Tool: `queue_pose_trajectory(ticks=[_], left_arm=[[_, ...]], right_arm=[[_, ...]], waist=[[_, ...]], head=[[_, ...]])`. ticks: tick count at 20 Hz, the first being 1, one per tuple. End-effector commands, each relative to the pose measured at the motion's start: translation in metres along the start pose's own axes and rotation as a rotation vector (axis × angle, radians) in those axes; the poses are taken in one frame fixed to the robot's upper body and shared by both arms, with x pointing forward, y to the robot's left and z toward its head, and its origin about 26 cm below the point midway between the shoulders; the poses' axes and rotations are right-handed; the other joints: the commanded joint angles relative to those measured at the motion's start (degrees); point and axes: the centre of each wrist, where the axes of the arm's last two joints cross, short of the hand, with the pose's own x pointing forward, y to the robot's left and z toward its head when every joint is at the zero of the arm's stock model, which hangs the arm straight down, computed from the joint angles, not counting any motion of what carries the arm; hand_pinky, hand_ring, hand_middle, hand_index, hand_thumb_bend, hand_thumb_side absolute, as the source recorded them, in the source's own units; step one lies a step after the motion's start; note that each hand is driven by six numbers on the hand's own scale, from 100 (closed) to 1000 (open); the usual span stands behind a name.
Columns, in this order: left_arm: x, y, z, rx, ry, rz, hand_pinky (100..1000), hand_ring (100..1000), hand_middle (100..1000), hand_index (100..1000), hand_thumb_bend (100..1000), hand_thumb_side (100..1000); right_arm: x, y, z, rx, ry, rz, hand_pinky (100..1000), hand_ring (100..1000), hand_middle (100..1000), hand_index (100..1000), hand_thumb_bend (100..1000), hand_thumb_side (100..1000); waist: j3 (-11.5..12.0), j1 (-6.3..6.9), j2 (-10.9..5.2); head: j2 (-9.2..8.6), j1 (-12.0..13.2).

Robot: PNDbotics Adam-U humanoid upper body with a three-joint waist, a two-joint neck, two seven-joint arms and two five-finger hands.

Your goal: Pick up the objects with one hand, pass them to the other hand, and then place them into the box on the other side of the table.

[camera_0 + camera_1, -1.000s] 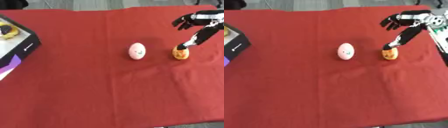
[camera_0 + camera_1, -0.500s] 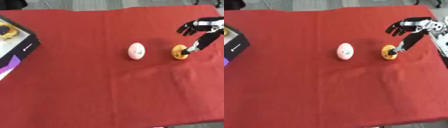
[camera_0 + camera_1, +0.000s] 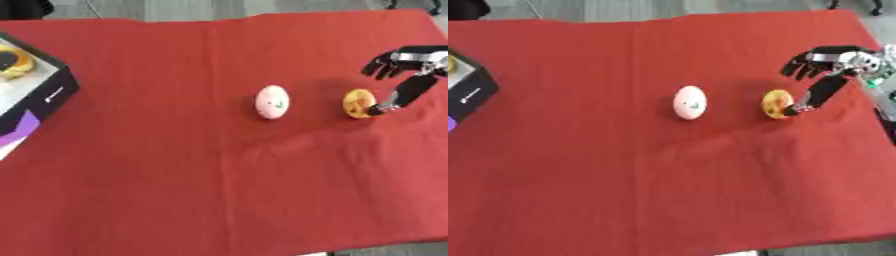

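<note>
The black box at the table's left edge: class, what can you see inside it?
Inside the black box lies a yellow object with a dark centre, on a pale lining. The rest of the interior runs beyond the picture's edge.

A red cloth [image 3: 192,190] with soft wrinkles covered the whole table, and behind its far edge a strip of grey floor [image 3: 175,7] was visible.
</note>
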Motion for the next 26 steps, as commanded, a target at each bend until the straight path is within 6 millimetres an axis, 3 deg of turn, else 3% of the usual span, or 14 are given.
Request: queue_pose_trajectory(ticks=[1, 13, 20, 23, 26], left_arm=[[0.007, 0.012, 0.001, 0.028, -0.022, -0.018, 853, 748, 703, 712, 741, 379], [0.006, 0.011, 0.001, 0.031, -0.018, -0.010, 855, 748, 702, 705, 736, 383], [0.006, 0.012, 0.002, 0.036, -0.016, -0.011, 856, 746, 697, 706, 732, 387], [0.006, 0.012, 0.002, 0.036, -0.020, -0.015, 859, 749, 704, 723, 767, 481], [0.004, 0.012, 0.002, 0.031, -0.027, -0.014, 863, 751, 707, 727, 774, 505]], right_arm=[[-0.004, -0.007, 0.004, -0.031, 0.026, 0.016, 872, 818, 789, 815, 546, 175], [-0.004, 0.005, -0.004, -0.031, 0.018, -0.014, 844, 762, 679, 726, 359, 109], [0.000, 0.001, 0.000, -0.076, -0.013, -0.038, 829, 728, 585, 633, 268, 100], [0.003, -0.003, 0.004, -0.096, -0.034, -0.056, 826, 713, 555, 601, 257, 100], [0.007, -0.007, 0.008, -0.115, -0.055, -0.069, 826, 710, 552, 598, 254, 100]], waist=[[0.13, 0.41, -0.52], [0.41, 0.49, -0.27], [0.30, 0.42, -0.39], [0.20, 0.42, -0.51], [0.14, 0.42, -0.62]], head=[[-0.42, -0.24], [-0.40, -0.20], [-0.21, -0.02], [-0.18, 0.04], [-0.16, 0.11]])
